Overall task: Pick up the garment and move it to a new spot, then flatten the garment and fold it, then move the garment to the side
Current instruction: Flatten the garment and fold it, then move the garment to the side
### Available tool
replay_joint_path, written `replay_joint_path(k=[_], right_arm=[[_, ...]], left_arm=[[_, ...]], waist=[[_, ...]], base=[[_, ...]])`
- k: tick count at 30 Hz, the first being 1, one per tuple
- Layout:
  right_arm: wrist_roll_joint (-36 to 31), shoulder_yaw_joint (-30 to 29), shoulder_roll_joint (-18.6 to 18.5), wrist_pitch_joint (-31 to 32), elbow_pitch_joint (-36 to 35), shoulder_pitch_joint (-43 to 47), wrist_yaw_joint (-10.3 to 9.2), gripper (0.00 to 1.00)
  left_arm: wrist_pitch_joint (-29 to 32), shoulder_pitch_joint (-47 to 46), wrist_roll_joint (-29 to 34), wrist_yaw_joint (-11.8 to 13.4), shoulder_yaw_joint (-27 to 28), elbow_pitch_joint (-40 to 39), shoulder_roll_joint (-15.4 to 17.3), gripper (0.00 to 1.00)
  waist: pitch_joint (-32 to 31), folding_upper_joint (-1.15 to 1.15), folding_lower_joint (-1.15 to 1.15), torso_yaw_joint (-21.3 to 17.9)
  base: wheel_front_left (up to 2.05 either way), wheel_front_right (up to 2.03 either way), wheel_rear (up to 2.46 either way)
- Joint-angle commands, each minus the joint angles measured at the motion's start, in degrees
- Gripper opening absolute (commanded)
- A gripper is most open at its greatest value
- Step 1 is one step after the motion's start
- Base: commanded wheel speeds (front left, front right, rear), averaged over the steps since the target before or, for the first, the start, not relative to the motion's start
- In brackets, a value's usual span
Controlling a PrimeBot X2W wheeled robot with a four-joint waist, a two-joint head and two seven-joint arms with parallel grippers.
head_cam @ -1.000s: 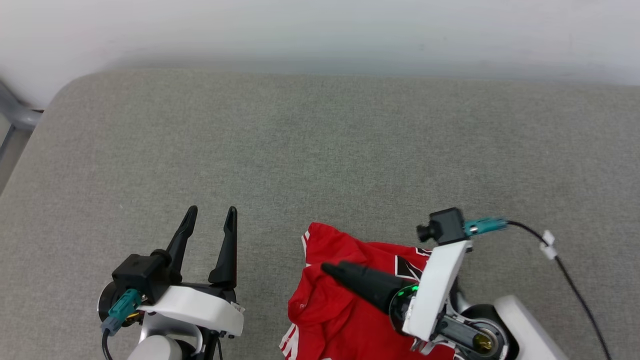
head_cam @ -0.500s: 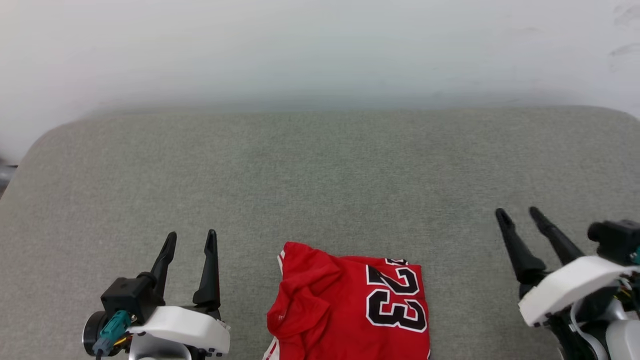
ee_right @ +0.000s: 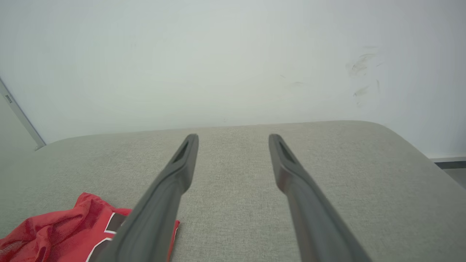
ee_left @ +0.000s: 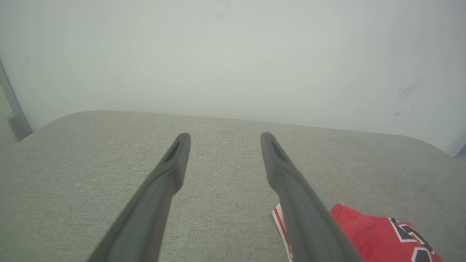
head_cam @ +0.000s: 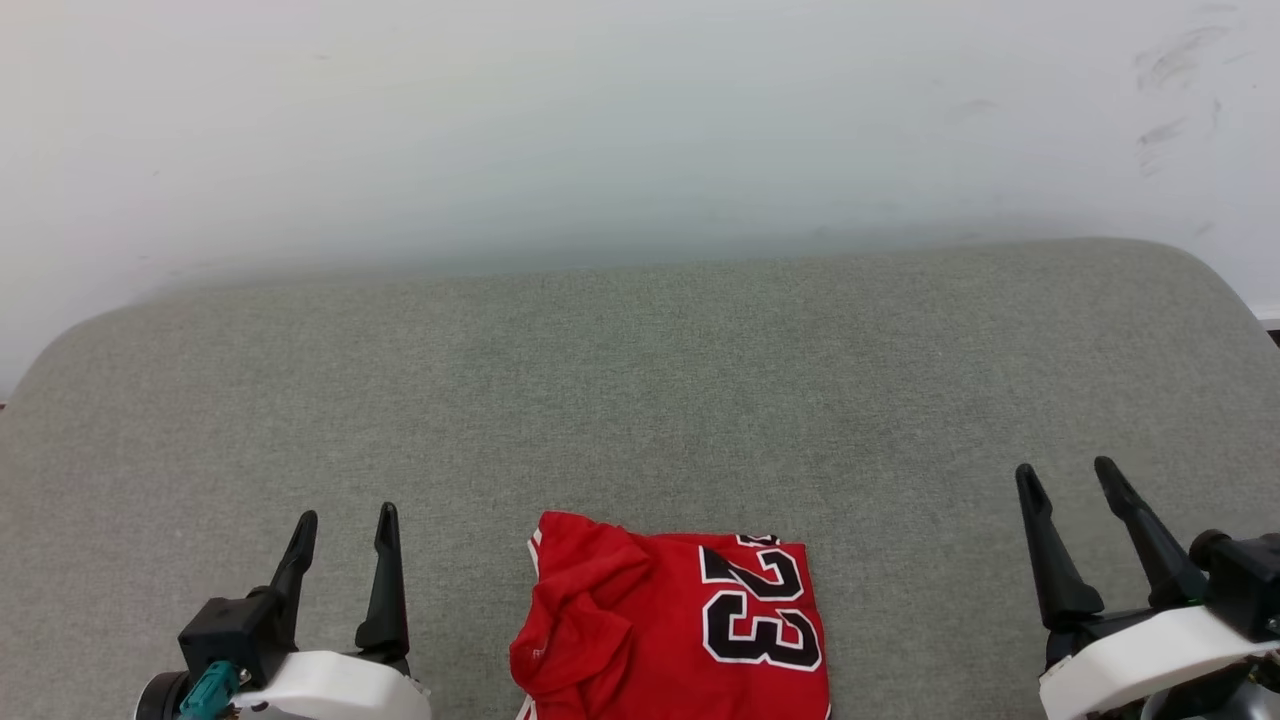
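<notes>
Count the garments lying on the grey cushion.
1. The garment, numbered 23, lies at the near middle edge of the cushion, between the left pincer and right pincer; its lower part runs off the head view.

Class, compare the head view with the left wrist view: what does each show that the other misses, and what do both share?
Head view: the open right end effector and the full "23" on the garment. Left wrist view: a grey upright strip against the wall, far left. Both: the open left end effector, the red garment, the grey cushion, the white wall.
</notes>
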Motion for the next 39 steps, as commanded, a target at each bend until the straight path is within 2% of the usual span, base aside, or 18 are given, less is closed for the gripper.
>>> replay_joint_path(k=[1,13,19,24,25,28,32,39], right_arm=[[-0.71,0.34,0.37,-0.02,-0.60,0.76,-0.02,1.00],[-1.19,0.20,1.43,2.14,-2.16,0.86,-0.02,1.00],[0.64,-2.85,-0.34,6.14,-0.70,0.96,-0.02,1.00],[6.18,-3.23,-2.89,15.52,3.09,0.70,-0.02,1.00],[10.04,-2.02,-4.63,23.16,5.44,0.22,-0.02,1.00],[13.81,-0.32,-5.62,30.08,6.86,-0.44,-0.02,1.00],[18.33,2.99,-5.56,35.21,7.93,-2.24,-0.02,1.00],[24.56,8.64,-4.20,38.28,12.68,-5.64,-0.03,1.00]], left_arm=[[-0.24,0.81,0.59,-0.20,0.39,0.12,-0.20,1.00],[-0.24,0.06,3.91,-2.00,2.13,0.71,-1.60,1.00],[-0.19,-1.56,4.88,-3.06,2.77,0.38,-1.89,1.00],[-0.19,-3.09,6.06,-3.69,3.90,-1.57,-2.65,1.00],[-0.19,-4.38,6.90,-4.20,4.26,-2.73,-3.60,1.00],[-0.20,-5.41,7.46,-4.89,4.60,-3.53,-4.34,1.00],[-0.20,-6.76,8.28,-5.96,4.93,-4.15,-5.69,1.00],[-0.20,-7.79,9.38,-7.70,6.26,-3.76,-7.38,1.00]], waist=[[-0.07,0.00,0.01,-0.16],[0.37,0.00,0.01,0.08],[2.04,0.00,0.01,2.18],[5.27,0.00,0.01,4.75],[7.09,0.00,0.01,6.47],[8.94,0.00,0.01,8.09],[11.10,0.00,0.01,10.05],[13.42,0.00,0.01,11.69]], base=[[0.00,0.00,0.00],[0.00,0.00,0.00],[0.00,0.00,0.00],[0.00,0.00,0.00],[0.00,0.00,0.00],[0.00,0.00,0.00],[0.00,0.00,0.00],[0.00,0.00,0.00]])
